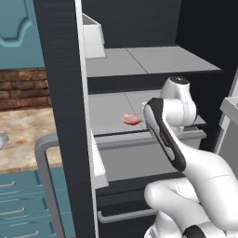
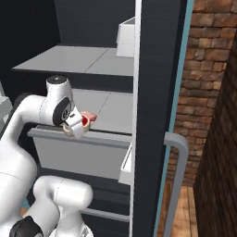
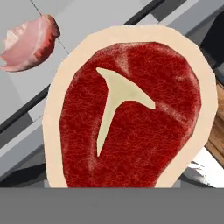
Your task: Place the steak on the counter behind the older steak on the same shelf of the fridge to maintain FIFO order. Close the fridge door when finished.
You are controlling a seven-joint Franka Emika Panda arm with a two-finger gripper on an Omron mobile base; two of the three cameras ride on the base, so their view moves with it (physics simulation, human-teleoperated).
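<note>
Item: steak (image 3: pixel 131 113) — deep red face, T-shaped pale bone mark, cream fat rim. Location: off the counter (image 1: pixel 23 135), carried at the gripper (image 2: pixel 76 126), held in front of the fridge (image 1: pixel 60 93) at the height of the drawer-fronted shelf (image 1: pixel 109 114). In the right base view, seen as a small red-and-cream piece at the end of the hand, just at the front edge of that shelf, above the grey drawer (image 2: pixel 78 155). Looms close to the hand camera, covering the fingertips.

Claw state: fingers hidden behind the meat, so opening cannot be read directly; judged to be clamped on the steak, since the meat hangs at the hand with nothing beneath it.

Item: older steak (image 1: pixel 131 119) — flat salmon-pink slab, lying on the same shelf near its front edge, apart from the carried piece. In the hand view, up and to the left of the red steak.

Item: fridge door (image 1: pixel 65 139) — swung wide open, long grey handle (image 1: pixel 46 176) toward the cameras.

Progress, judged:
- Done — pick-up from the counter; transport to the fridge opening.
- Left — reach past the pink slab to the rear of the shelf, set the steak down behind it, release, withdraw the arm, shut the door.

Standing: roughly mid-task; placement not yet made.
</note>
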